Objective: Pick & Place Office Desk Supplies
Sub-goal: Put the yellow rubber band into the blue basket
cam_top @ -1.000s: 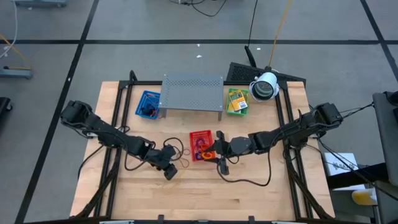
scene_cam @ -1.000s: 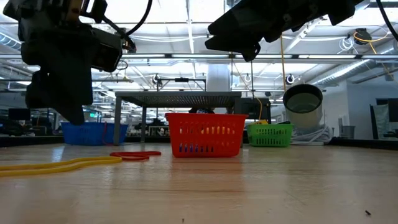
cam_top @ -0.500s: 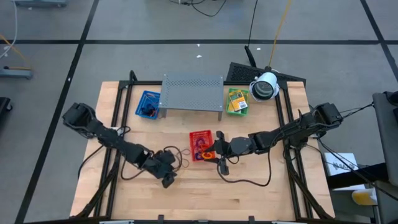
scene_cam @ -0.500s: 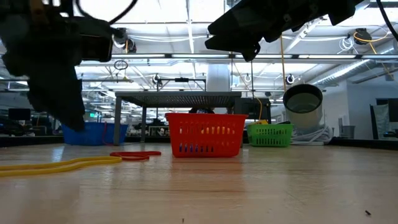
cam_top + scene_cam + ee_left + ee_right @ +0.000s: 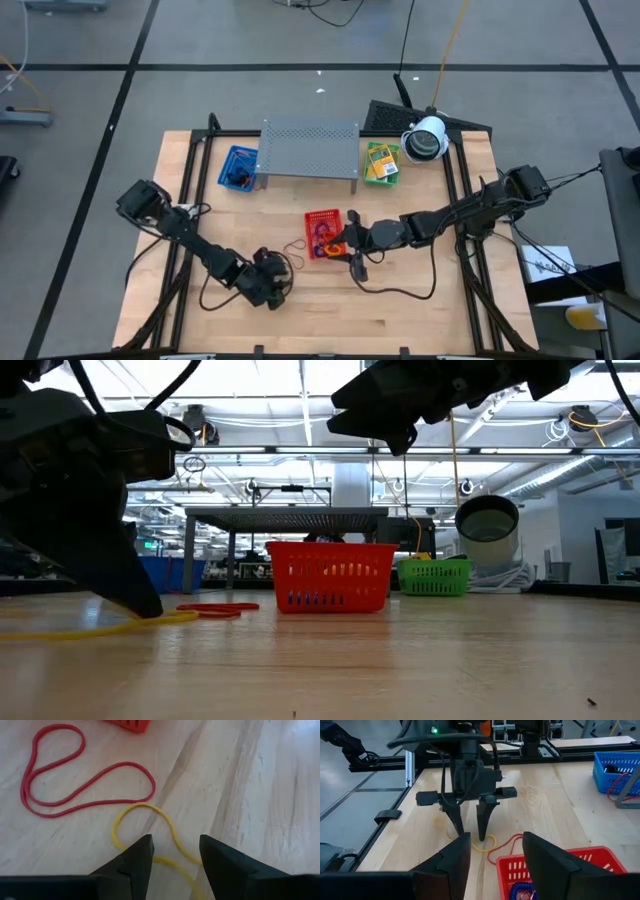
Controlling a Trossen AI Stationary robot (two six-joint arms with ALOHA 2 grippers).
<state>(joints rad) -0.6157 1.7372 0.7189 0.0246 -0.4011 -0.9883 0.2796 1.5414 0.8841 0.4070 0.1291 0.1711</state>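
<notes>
The surface (image 5: 400, 320) is bare pale wood, and beyond both claws stands the grey rack (image 5: 309, 147), with a blue basket (image 5: 238, 167) and a green basket (image 5: 381, 163) to its sides. From up here I cannot make out what lies in those two. The red basket (image 5: 322, 233) sits just beside the right claw (image 5: 352, 262), which hangs above the surface with its jaws parted and nothing between them; the basket's contents are only a tangle of colours. The left claw (image 5: 172, 851) is down at the surface, jaws apart, straddling a yellow band (image 5: 145, 832) but not pinching it. Part of that band is cut off behind the fingers. Just ahead of this claw lies a red band (image 5: 75, 780). I can read no writing or labels anywhere.
</notes>
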